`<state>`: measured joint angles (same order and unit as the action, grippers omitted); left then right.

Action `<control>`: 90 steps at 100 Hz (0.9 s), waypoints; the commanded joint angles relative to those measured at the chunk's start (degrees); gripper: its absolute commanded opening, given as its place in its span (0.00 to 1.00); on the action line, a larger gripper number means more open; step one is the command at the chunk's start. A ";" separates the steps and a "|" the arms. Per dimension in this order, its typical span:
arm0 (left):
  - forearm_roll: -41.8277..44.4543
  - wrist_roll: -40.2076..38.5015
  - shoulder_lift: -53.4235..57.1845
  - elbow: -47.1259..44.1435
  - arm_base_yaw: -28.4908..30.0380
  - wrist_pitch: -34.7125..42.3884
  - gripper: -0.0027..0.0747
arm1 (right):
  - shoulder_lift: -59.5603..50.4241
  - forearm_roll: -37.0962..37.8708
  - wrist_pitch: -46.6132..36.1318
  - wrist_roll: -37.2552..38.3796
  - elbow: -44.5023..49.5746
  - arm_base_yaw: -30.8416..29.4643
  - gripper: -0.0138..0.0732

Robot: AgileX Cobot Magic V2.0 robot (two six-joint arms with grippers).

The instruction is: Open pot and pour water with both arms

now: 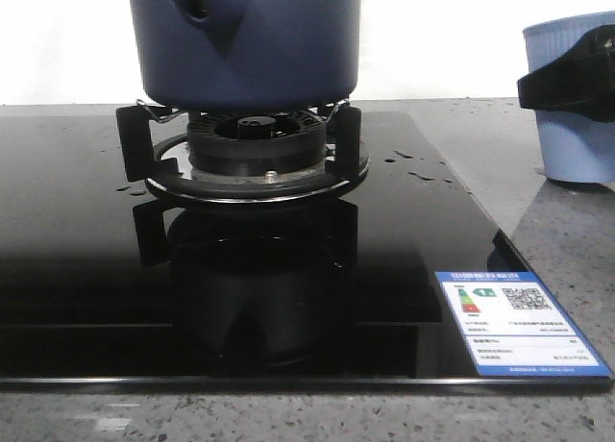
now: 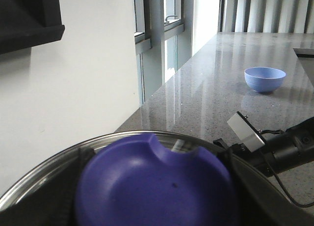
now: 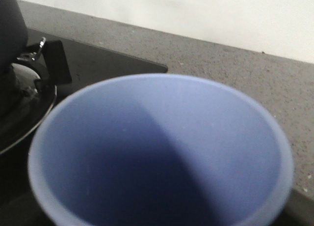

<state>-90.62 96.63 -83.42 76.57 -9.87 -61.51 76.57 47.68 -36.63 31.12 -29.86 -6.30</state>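
One pot (image 1: 269, 48), large and dark navy blue with a matte wall, stood on the black pan support (image 1: 135, 139) of a gas burner (image 1: 252, 139). In the front view its top was cut off by the frame. A short hollow tubular stub (image 1: 197, 8) stuck out of its cylindrical side toward 7 o'clock, its round mouth dark.

The burner sat in a glossy black glass hob (image 1: 86, 269), which mirrored the burner and its support and carried a few water drops (image 1: 423, 173) at 3 o'clock from the burner. A blue-and-white label (image 1: 514, 322) lay flat on the glass at 5 o'clock from the pot. The hob rested in a speckled grey stone surface (image 1: 567, 240).

At 3 o'clock from the pot, off the hob's edge, was a pale blue ribbed plastic cup (image 1: 577, 135). The right hand (image 1: 575, 82) was clenched around its wall, one black finger (image 1: 562, 77) crossing the ribs. From the right wrist the cup's smooth, round inside was seen from above.

The left wrist view showed a round lid with a shiny steel rim (image 2: 44, 172). The left hand (image 2: 152, 186) grasped its lid knob (image 2: 157, 182), a smooth, dished purple-blue disc with a notch in its edge, dark fingers (image 2: 229, 169) at either side. A small pale blue bowl (image 2: 265, 79) stood farther off on the polished stone.
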 commanded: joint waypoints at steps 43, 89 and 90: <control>-5.38 -0.45 2.12 2.06 -0.55 -2.23 0.36 | -2.92 0.65 -6.43 2.75 -1.32 -0.47 0.91; -4.16 2.13 -1.52 2.06 -3.60 1.58 0.36 | -19.40 3.40 -4.08 2.87 -1.32 -0.47 0.91; -4.16 2.30 -1.55 2.06 -3.73 1.70 0.36 | -19.71 3.40 -4.08 2.87 -1.32 -0.47 0.91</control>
<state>-89.07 97.61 -86.13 76.57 -11.91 -60.34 61.19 52.46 -37.86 33.91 -29.76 -6.30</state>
